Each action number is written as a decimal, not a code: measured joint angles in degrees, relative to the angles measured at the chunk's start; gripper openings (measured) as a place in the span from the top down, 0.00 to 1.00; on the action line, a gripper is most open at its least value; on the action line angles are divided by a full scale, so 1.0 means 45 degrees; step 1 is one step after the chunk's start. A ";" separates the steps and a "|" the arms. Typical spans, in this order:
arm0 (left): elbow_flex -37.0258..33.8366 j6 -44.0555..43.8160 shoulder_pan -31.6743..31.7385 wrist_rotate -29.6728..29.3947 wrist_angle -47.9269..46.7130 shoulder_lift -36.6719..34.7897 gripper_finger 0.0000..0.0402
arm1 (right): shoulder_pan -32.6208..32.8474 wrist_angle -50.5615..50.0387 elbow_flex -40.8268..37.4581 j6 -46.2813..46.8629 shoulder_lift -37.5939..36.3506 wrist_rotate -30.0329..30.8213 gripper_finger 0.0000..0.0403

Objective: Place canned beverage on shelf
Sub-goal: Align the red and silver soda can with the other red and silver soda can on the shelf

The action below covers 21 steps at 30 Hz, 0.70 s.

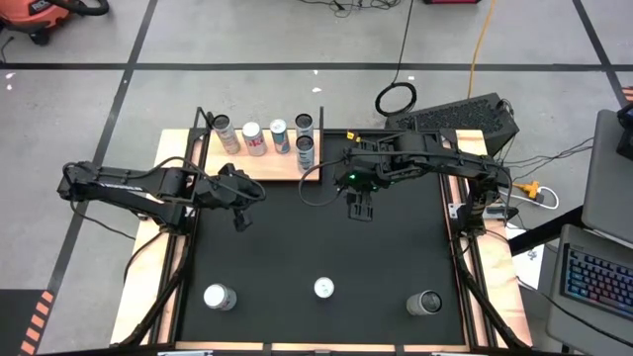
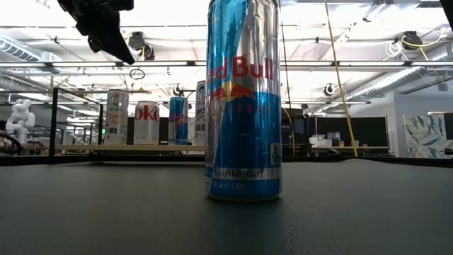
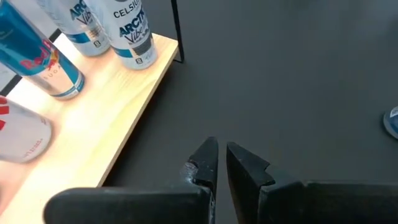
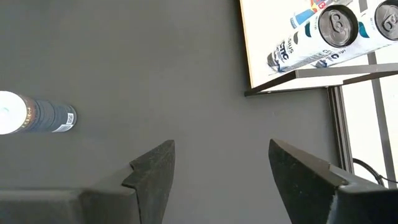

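The right pincer (image 1: 360, 211) hangs open and empty over the black mat (image 1: 297, 247) beside the shelf (image 1: 259, 164). The nearest upright can (image 1: 324, 288) stands toward the desk's front edge, almost straight ahead. The left pincer (image 1: 240, 220), nearly closed and empty, is slightly farther off.

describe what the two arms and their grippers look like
Both arms are dark, slim and jointed, with black cables along them. The left gripper has two matte black, angular, wedge-tipped fingers; the right gripper has the same black, stepped fingers. A small green light glows near the right wrist.
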 joint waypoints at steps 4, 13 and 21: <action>0.0002 0.0002 0.0000 0.0049 -0.0002 0.0000 0.84 | 0.0000 0.0000 0.0000 0.0000 0.0000 0.0000 0.40; 0.0000 -0.0003 0.0005 0.0391 -0.0396 0.0000 0.41 | 0.0000 0.0000 0.0000 0.0005 0.0002 0.0001 0.40; 0.0000 0.0009 0.0000 0.1210 -0.0407 0.0000 0.03 | 0.0000 0.0000 0.0000 0.0036 0.0005 0.0000 0.40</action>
